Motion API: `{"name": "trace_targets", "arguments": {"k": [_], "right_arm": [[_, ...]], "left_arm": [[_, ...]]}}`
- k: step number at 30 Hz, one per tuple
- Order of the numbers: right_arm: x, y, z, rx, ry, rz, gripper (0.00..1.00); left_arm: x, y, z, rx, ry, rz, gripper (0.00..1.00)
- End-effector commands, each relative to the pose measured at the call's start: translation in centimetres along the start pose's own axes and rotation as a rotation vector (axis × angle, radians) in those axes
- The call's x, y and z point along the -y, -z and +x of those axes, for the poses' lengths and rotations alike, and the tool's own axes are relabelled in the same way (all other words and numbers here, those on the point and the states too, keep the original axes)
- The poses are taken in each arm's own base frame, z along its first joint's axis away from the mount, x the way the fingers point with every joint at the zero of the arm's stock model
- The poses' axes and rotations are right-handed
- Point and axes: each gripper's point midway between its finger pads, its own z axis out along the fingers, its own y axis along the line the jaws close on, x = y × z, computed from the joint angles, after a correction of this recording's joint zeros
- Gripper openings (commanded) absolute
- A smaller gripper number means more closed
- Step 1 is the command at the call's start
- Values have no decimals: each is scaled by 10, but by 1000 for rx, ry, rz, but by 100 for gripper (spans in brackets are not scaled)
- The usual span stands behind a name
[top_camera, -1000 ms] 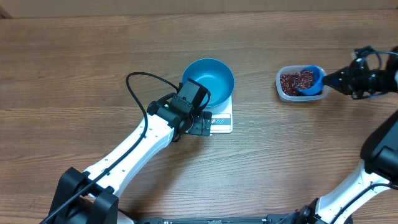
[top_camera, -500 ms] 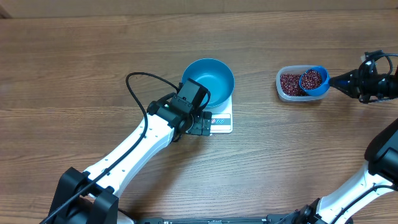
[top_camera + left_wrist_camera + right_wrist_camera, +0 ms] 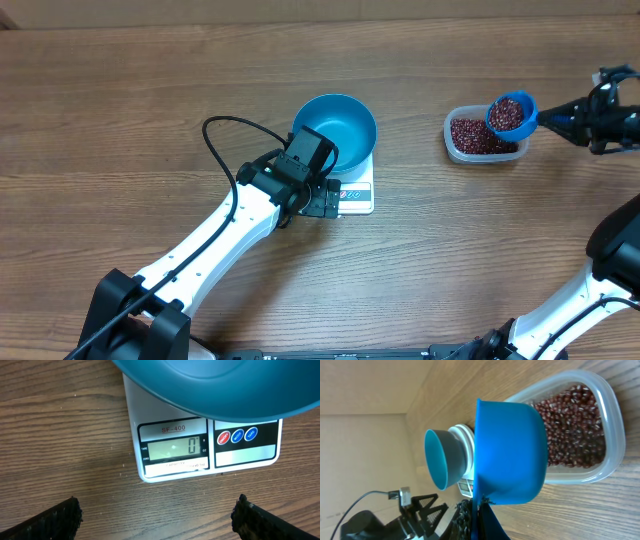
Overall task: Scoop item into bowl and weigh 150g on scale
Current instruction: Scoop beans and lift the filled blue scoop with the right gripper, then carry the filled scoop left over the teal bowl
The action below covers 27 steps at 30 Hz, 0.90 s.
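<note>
The blue bowl stands on the white scale, whose display reads 0. No beans show in the bowl. My left gripper hovers wide open just in front of the scale, its fingertips far apart over bare wood. My right gripper is shut on the handle of a small blue scoop. The scoop is full of dark red beans and hangs level above the right end of the clear tub. From the right wrist I see the scoop's underside, the beans below it and the bowl beyond.
The tub of beans sits at the right of the wooden table, about a hand's width from the scale. A black cable loops over the left arm near the bowl. The right arm's base rises at the bottom edge, right of centre.
The scoop has come up out of the tub loaded with beans and drifted a little right and away. The left arm, bowl and scale have not moved.
</note>
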Motion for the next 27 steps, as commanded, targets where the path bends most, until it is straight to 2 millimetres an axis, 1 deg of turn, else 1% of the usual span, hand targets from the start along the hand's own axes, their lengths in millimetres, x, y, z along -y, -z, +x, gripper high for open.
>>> {"name": "trace_targets", "arguments": {"k": [1,4,5,6,7,10,12,14,17,21,27], "right_arm": [[-36,15,-11,41,80,-36,4],[-59,10,-9,18,125,-39,4],[-74,-2,-6,-7,168,-43,4],[-82,-10,-3,-27,187,-47,4],[-85,-14,-2,-36,196,-49,4],[-107,-44,10,-107,262,-65,4],[-119,-59,19,-144,294,-74,4],[-130,-73,28,-182,325,-83,4],[-151,-101,46,-250,389,-100,4],[-174,-130,67,-311,478,-123,4],[-194,-154,81,-341,573,-149,4]], "left_arm": [[-1,1,0,3,18,6,99],[-1,1,0,3,18,6,99],[-1,1,0,3,18,6,100],[-1,1,0,3,18,6,99],[-1,1,0,3,18,6,100],[-1,1,0,3,18,6,100],[-1,1,0,3,18,6,100],[-1,1,0,3,18,6,99],[-1,1,0,3,18,6,100],[-1,1,0,3,18,6,100],[-1,1,0,3,18,6,100]]}}
